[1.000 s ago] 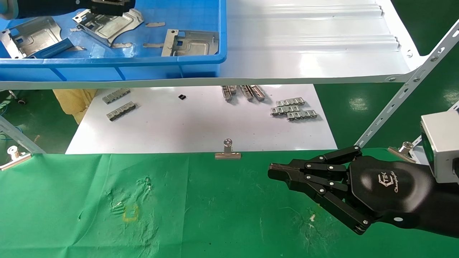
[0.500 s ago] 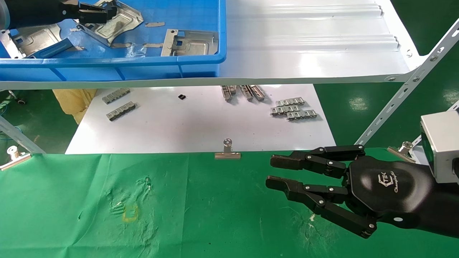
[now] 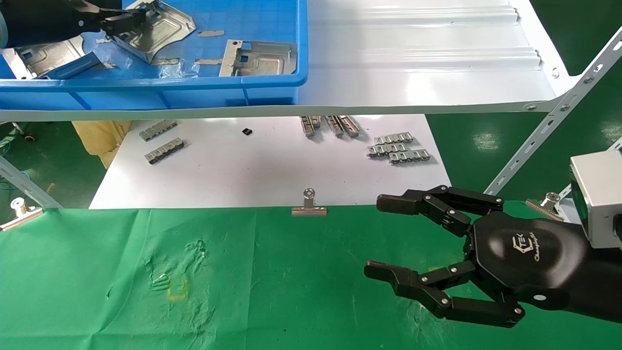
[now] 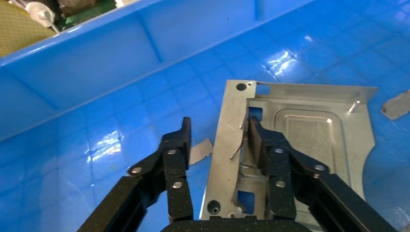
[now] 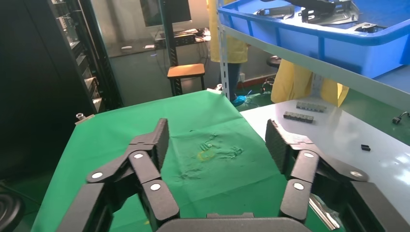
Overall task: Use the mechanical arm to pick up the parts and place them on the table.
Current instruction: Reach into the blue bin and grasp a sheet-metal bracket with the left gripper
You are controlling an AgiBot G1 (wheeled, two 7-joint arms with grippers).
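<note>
Fingers (image 4: 176,159) of my left gripper (image 4: 217,140) straddle the part's (image 4: 309,125) edge in the blue bin (image 4: 96,58), its long axis along them; right gripper (image 3: 379,238) spread wide over the green table (image 3: 97,291).

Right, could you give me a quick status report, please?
Left gripper open, straddling a part's edge in the blue bin. Right gripper open, empty over the table. Nothing in the way.

My right tool (image 3: 381,238) is glossy black with a white logo on its back, jointed black fingers (image 3: 437,211) dotted with silver screws, and a silver-grey boxy wrist (image 3: 596,197). My left tool (image 4: 217,140) has matching black linked fingers.
</note>
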